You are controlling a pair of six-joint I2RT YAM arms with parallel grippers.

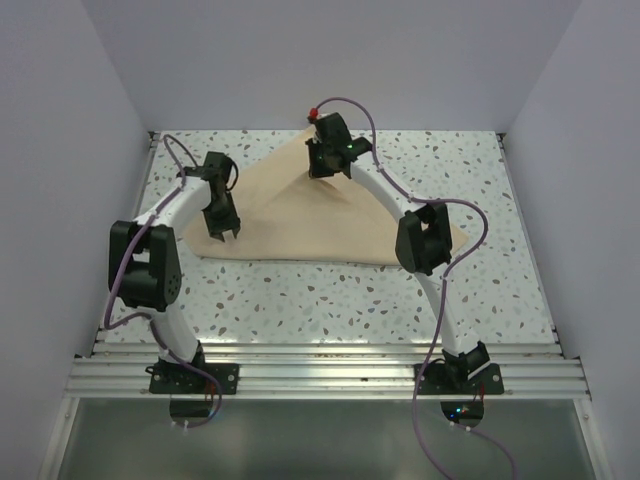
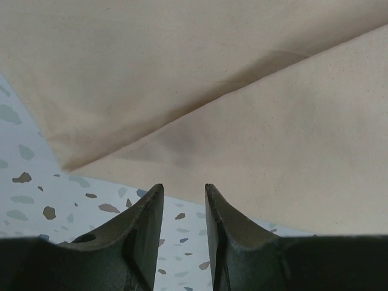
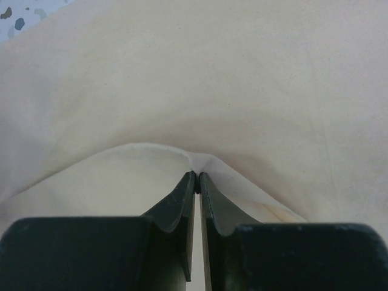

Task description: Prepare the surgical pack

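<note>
Left gripper (image 2: 183,203) hangs, jaws apart and empty, over the near-left edge of the wrap sheet (image 1: 300,225), which lies mid-table as a triangle (no tray or instruments show). Right gripper (image 3: 197,180), short of the far apex, pinches a raised fold. This looks like the folding step; next, lay that fold flat and release it.

- Light: even and soft, falling from above. Your top view is bright, with no glare.
- Shadows: faint grey ones beneath both arms on the tabletop (image 1: 300,300). In your left wrist view, a darker band runs along the fold of the wrap sheet (image 2: 273,182).
- Exposure: the right gripper (image 3: 197,182) reads near-black, and its surface detail is lost.
- Focus: finger edges nearest each wrist lens look slightly soft.
- Distortion: the walls splay outward in your top view.
</note>
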